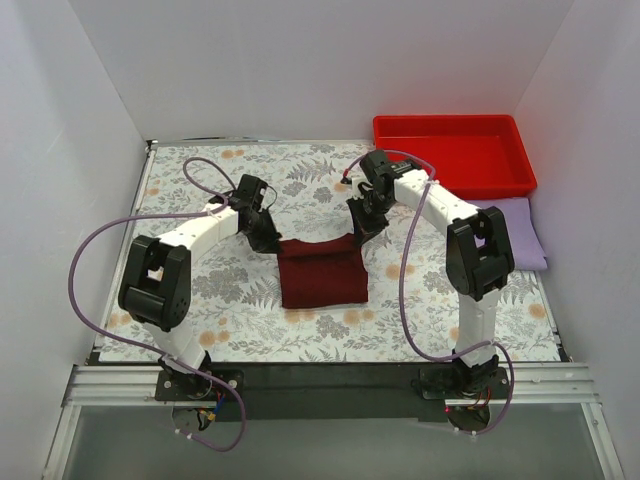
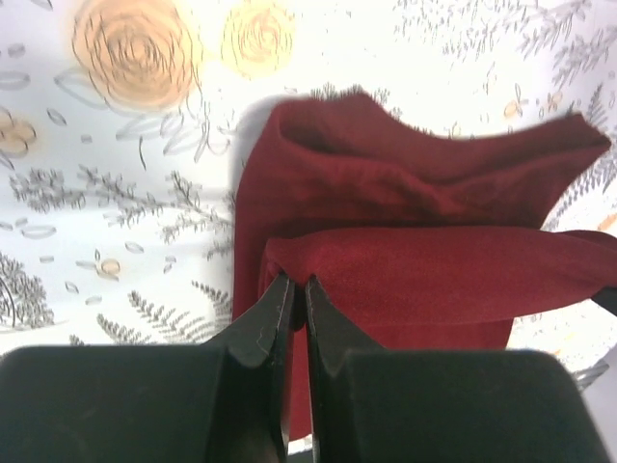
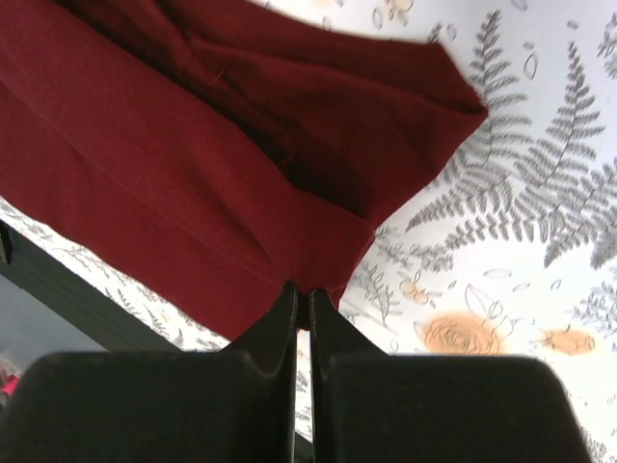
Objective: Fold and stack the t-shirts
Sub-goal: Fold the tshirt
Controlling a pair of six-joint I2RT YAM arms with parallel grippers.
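The red shirt [image 1: 322, 272] is being folded. It lies in the middle of the surface [image 1: 240, 300], its 12 o'clock edge lifted — left fingers [image 2: 268, 323] and right fingers [image 3: 278, 323] each pinch a corner. Next both should pull that edge to 6 o'clock together. Only the top view shows the purple shirt [image 1: 525, 235] at 3 o'clock.

The red tray [image 1: 452, 152] fills the far right corner of the counter [image 1: 200, 290]. The purple shirt [image 1: 515, 232] lies flat along the right edge, just beside it. The dark red shirt [image 1: 322, 272] hangs across the middle, held up by the left tool [image 1: 271, 245] and the right tool [image 1: 358, 235]. Open room lies by the far left corner and along the near edge.
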